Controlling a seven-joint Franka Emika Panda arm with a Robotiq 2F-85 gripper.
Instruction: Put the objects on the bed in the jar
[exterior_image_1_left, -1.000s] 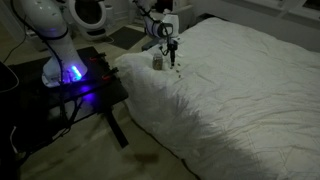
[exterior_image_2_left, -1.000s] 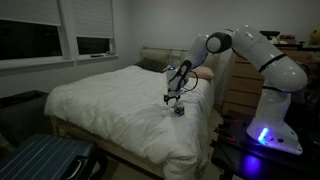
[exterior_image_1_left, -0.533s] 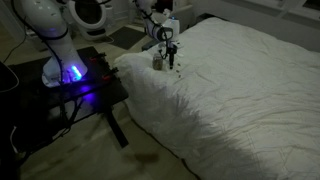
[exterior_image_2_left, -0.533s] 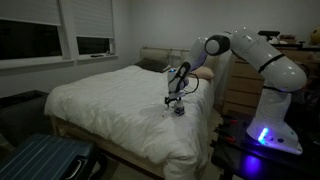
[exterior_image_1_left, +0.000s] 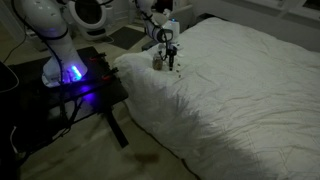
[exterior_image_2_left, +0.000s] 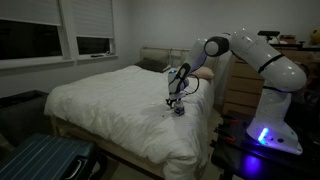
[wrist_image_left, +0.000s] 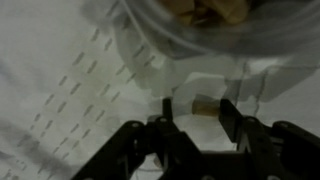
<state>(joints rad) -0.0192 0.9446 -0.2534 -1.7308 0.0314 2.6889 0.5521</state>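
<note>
In the wrist view my gripper (wrist_image_left: 197, 103) points down at the white quilted bed (wrist_image_left: 70, 70). Its two dark fingers (wrist_image_left: 228, 108) straddle one small tan-brown object (wrist_image_left: 203, 107). The object lies close against one finger, and a gap shows on its other side. The see-through jar (wrist_image_left: 190, 35) stands just beyond it, with several tan bits (wrist_image_left: 205, 10) inside. In both exterior views the gripper (exterior_image_1_left: 171, 62) (exterior_image_2_left: 175, 100) reaches down to the bed (exterior_image_1_left: 240, 95) (exterior_image_2_left: 110, 100) right next to the small jar (exterior_image_1_left: 157, 61) (exterior_image_2_left: 179, 110), near the bed's edge.
The robot's base (exterior_image_1_left: 60, 60) with a blue light stands on a dark stand (exterior_image_1_left: 85, 90) beside the bed. A wooden dresser (exterior_image_2_left: 240, 85) lies behind the arm. A dark ribbed case (exterior_image_2_left: 45, 160) sits on the floor at the bed's foot.
The arm has shifted only very slightly beside the jar. Nothing else has visibly moved.
</note>
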